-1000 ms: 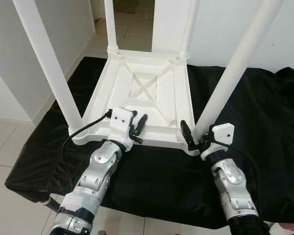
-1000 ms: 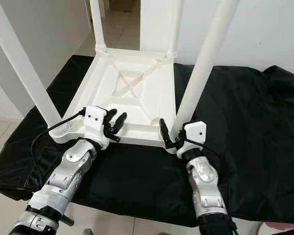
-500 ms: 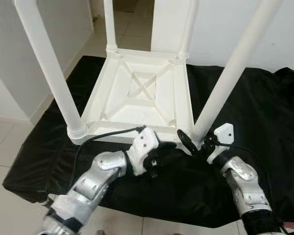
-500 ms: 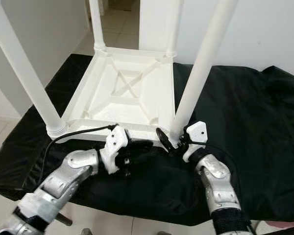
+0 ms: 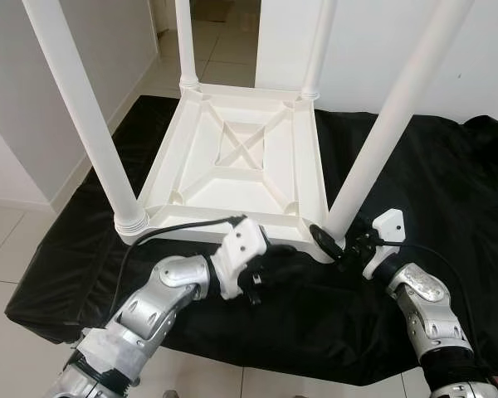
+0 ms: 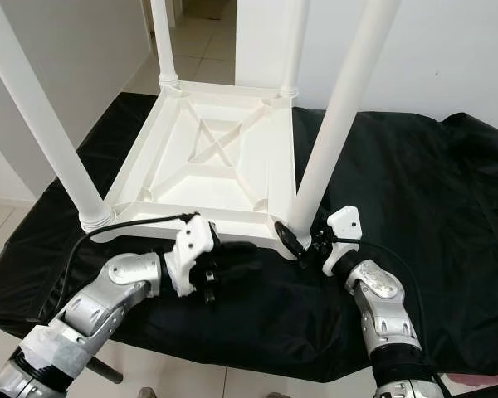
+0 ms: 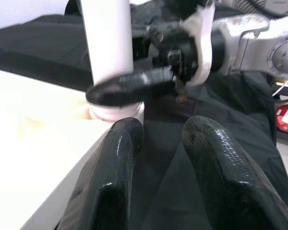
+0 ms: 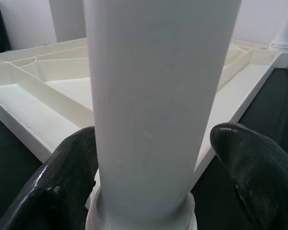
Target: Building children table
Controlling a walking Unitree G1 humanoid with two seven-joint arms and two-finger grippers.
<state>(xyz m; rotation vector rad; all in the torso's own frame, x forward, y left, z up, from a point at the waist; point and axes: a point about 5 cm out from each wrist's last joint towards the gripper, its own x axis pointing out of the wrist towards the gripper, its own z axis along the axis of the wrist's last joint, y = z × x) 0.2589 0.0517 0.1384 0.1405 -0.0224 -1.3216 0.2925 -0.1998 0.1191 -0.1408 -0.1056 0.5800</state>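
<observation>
Where the table [image 5: 249,157] edge ends, right pincer [image 5: 336,247] astride leg [image 5: 382,141].

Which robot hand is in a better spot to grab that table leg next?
The right gripper: its open fingers already sit either side of the near right leg at its base. The left gripper rests on the black cloth, beside the tabletop.

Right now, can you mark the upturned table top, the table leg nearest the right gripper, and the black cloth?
table top [image 5: 257,153], left eye view, centre cross ribs of its underside.
table leg [image 5: 380,141], left eye view, mid-shaft.
black cloth [image 5: 448,191], left eye view, bare stretch right of the table.
</observation>
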